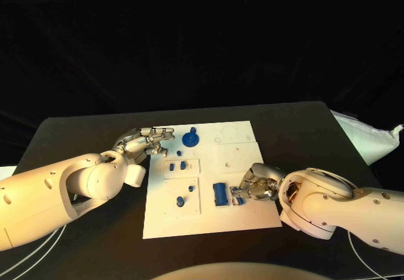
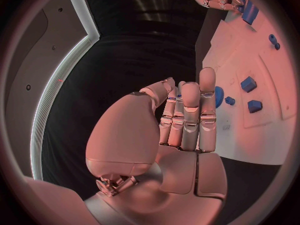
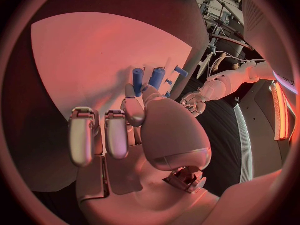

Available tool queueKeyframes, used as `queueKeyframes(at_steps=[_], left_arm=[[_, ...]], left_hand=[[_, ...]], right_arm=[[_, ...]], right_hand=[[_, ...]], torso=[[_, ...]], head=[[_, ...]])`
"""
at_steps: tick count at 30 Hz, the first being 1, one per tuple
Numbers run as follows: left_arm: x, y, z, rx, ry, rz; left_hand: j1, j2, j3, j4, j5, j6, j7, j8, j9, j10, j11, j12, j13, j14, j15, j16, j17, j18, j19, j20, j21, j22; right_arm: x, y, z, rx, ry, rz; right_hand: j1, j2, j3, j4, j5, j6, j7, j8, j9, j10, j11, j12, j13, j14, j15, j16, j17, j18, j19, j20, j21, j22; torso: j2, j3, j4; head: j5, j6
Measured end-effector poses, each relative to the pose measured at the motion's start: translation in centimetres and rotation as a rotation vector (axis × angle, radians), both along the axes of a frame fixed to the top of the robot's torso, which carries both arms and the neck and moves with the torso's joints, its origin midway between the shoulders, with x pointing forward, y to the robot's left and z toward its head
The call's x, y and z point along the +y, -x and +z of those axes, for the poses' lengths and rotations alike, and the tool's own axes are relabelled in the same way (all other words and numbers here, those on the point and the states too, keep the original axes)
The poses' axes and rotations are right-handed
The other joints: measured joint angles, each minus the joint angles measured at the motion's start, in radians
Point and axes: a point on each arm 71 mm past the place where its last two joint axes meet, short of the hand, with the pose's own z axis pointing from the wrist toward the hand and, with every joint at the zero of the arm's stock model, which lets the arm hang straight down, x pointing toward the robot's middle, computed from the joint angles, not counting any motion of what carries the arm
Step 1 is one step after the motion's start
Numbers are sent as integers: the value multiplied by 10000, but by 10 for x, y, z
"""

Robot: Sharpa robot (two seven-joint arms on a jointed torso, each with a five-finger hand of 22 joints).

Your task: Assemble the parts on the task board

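Gear (image 1: pixel 192 139) just beside left fingers (image 1: pixel 156 138), unheld; right fingers (image 1: pixel 253 188) touch block (image 1: pixel 220 193), grip unclear

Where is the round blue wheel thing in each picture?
Head view: the round blue part sits near the far left end of the white task board, just beside the left hand.
Left wrist view: its toothed blue edge peeks out beside the left hand's fingers.
Right wrist view: I cannot pick it out.
Shared landmark: the white task board, seen in all three views.
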Motion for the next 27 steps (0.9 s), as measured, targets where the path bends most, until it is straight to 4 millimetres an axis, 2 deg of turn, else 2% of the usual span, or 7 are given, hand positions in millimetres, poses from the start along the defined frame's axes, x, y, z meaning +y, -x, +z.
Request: queueKeyframes(at_steps=[1,6,10,19,23,27], left_arm=[[0,0,0,1,1,-2],[0,0,0,5,1,-8],[0,0,0,9,-1,-12],[0,0,0,20,-3,-23],[0,0,0,24,-3,-29],[0,0,0,29,-5,-32]], left_hand=[[0,0,0,0,0,0,0,0,0,0,0,0,0,0,0,0,0,0,0,0,0,0],[0,0,0,0,0,0,0,0,0,0,0,0,0,0,0,0,-26,0,0,0,-49,1],[0,0,0,0,0,0,0,0,0,0,0,0,0,0,0,0,-26,1,0,0,-48,0],[0,0,0,0,0,0,0,0,0,0,0,0,0,0,0,0,-25,1,0,0,-48,-8],[0,0,0,0,0,0,0,0,0,0,0,0,0,0,0,0,-24,1,0,0,-48,-8],[0,0,0,0,0,0,0,0,0,0,0,0,0,0,0,0,-24,0,0,0,-48,-8]], right_arm=[[0,0,0,-14,23,19],[0,-1,0,-74,142,108],[0,-1,0,-109,252,209],[2,-1,-1,-174,451,439],[2,-1,-1,-197,517,508],[2,-1,0,-225,566,563]], right_hand=[[0,0,-29,29,0,42,18,0,7,1,-1,0,0,0,0,0,0,0,0,0,0,0],[-257,-45,-183,182,0,244,-111,1,80,115,-44,12,18,0,0,0,-1,0,0,0,0,-1],[-595,-70,-387,387,94,338,-203,144,172,163,-49,217,32,0,0,0,-1,0,0,0,0,-1],[-1021,-125,-827,826,137,403,-199,155,237,193,-19,394,299,0,0,0,-3,0,36,-36,0,-2],[-1176,-124,-1070,840,-146,403,-199,154,276,193,-19,449,301,0,0,0,-3,1,35,-36,0,-3],[-1292,-154,-1374,836,-689,403,-199,154,324,228,-53,467,440,0,0,0,-4,1,35,-36,0,-3]], torso=[[0,1,0],[-1,0,5],[-1,-1,6],[-1,-3,4],[-1,-4,3],[-1,-4,2]], head=[[1,-1],[1,-2],[-4,-7],[0,-9],[2,-15],[7,-22]])
